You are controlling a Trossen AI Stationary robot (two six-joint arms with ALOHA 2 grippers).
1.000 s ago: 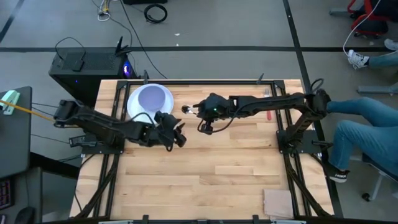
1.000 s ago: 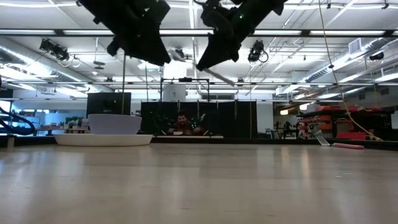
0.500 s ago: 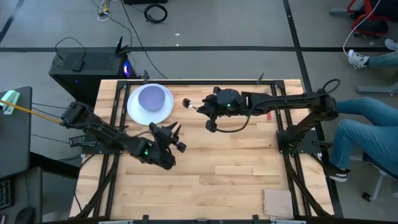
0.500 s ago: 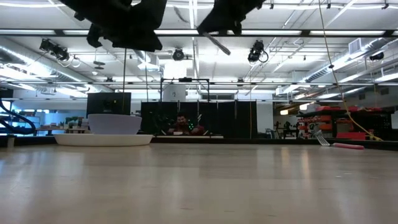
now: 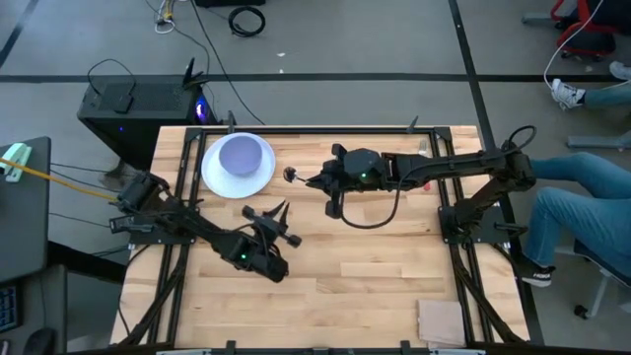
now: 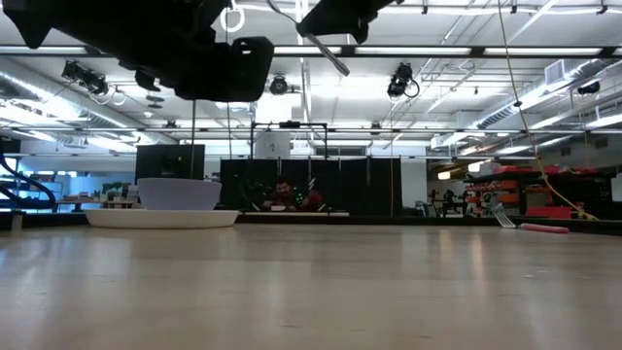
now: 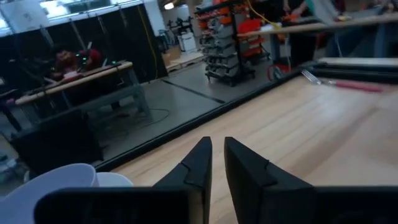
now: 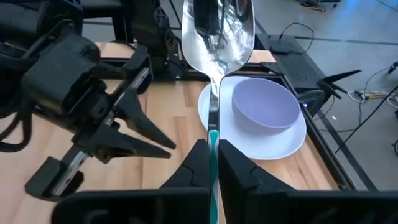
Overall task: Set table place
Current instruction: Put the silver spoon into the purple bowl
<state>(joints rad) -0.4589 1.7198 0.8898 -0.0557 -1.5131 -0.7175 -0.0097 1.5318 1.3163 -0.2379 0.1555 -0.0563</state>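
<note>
The right gripper is clamped on the handle of the silver spoon, holding it in the air with the bowl end pointing away from the wrist, above the table just beside the white plate. On that plate, at the table's far left corner, sits the lavender-blue bowl. The red-handled fork lies well apart near the far right edge, not yet fetched. The left gripper hangs over the middle of the table, empty; the overhead view shows its fingers spread, though its own wrist view shows them close together. The step in hand looks like raising the spoon and holding it up in the air near the left gripper.
</note>
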